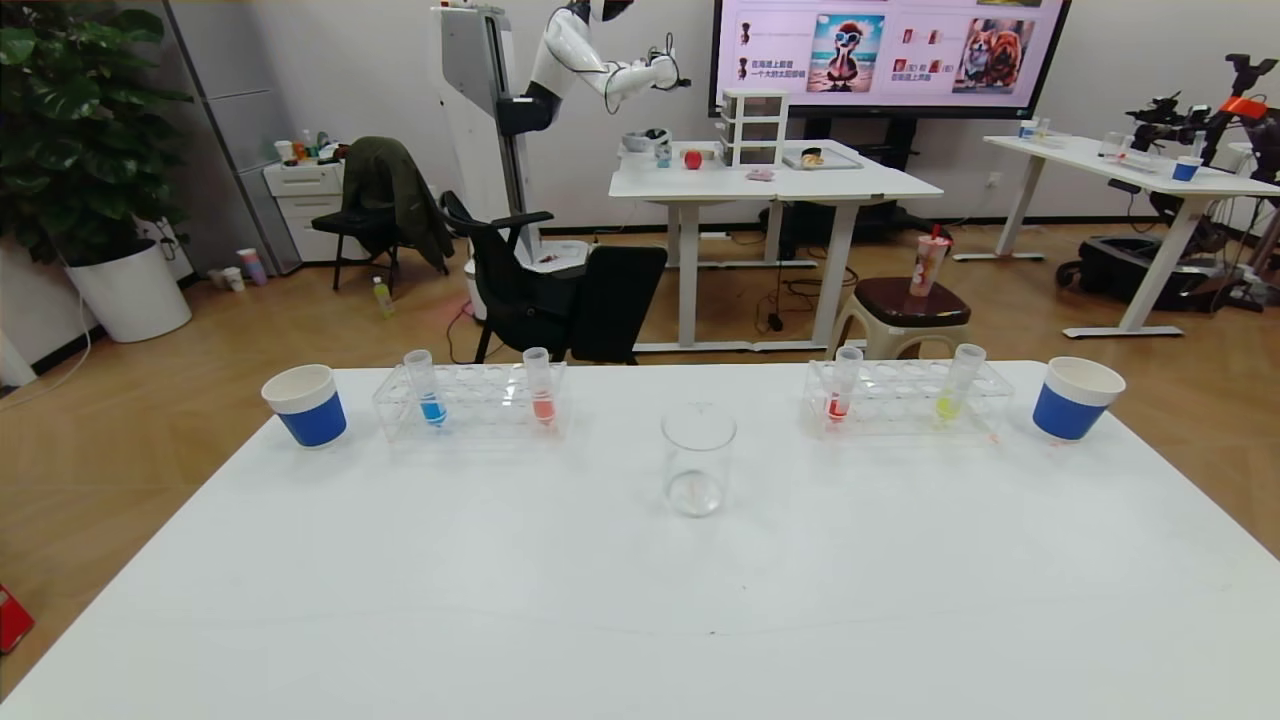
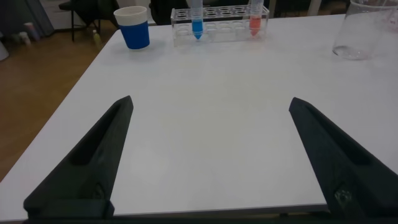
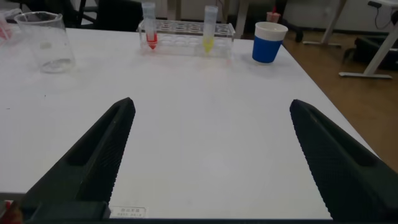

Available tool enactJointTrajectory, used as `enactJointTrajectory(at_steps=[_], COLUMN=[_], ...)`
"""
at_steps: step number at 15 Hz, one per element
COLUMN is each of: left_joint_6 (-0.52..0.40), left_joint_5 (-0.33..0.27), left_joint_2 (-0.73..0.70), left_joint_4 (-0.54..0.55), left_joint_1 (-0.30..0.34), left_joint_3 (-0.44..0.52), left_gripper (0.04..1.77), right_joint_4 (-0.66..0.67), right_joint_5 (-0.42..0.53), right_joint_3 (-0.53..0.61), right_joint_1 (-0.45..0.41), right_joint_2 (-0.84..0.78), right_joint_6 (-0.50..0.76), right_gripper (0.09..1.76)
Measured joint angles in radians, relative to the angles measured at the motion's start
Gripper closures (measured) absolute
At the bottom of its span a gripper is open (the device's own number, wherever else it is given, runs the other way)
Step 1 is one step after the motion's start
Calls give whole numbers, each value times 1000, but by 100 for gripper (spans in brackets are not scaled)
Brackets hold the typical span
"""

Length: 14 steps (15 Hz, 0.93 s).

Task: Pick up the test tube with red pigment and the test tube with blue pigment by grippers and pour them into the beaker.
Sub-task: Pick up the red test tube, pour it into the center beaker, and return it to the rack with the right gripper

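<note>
The beaker (image 1: 698, 470) stands empty at the table's middle. The test tube with blue pigment (image 1: 428, 390) stands in the left clear rack (image 1: 470, 405). The test tube with red pigment (image 1: 842, 388) stands in the right clear rack (image 1: 905, 400). Neither gripper shows in the head view. My left gripper (image 2: 211, 100) is open and empty over bare table near the front edge, with the blue tube (image 2: 197, 18) far ahead. My right gripper (image 3: 212, 102) is open and empty, with the red tube (image 3: 150, 28) and the beaker (image 3: 46, 40) far ahead.
A paler salmon tube (image 1: 541, 390) shares the left rack. A yellow-green tube (image 1: 958, 385) shares the right rack. Blue paper cups stand at the far left (image 1: 306, 405) and far right (image 1: 1073, 398). The white table (image 1: 640, 600) spreads wide in front.
</note>
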Motion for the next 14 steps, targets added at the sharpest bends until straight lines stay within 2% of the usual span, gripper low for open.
enactJointTrajectory(at_steps=[3, 6, 8, 14], left_joint_6=[0, 0, 0, 0], left_joint_5=[0, 0, 0, 0], left_joint_2=[0, 0, 0, 0], left_joint_4=[0, 0, 0, 0], left_joint_1=[0, 0, 0, 0], left_joint_3=[0, 0, 0, 0], left_gripper=[6, 6, 6, 6], right_joint_4=[-5, -42, -127, -477], right_joint_5=[-7, -6, -4, -2], right_joint_3=[-87, -182, -227, -346], right_joint_1=[0, 10, 23, 93], right_joint_2=[19, 145, 279, 816], right_joint_6=[-3, -3, -2, 2], right_gripper=[11, 11, 11, 11])
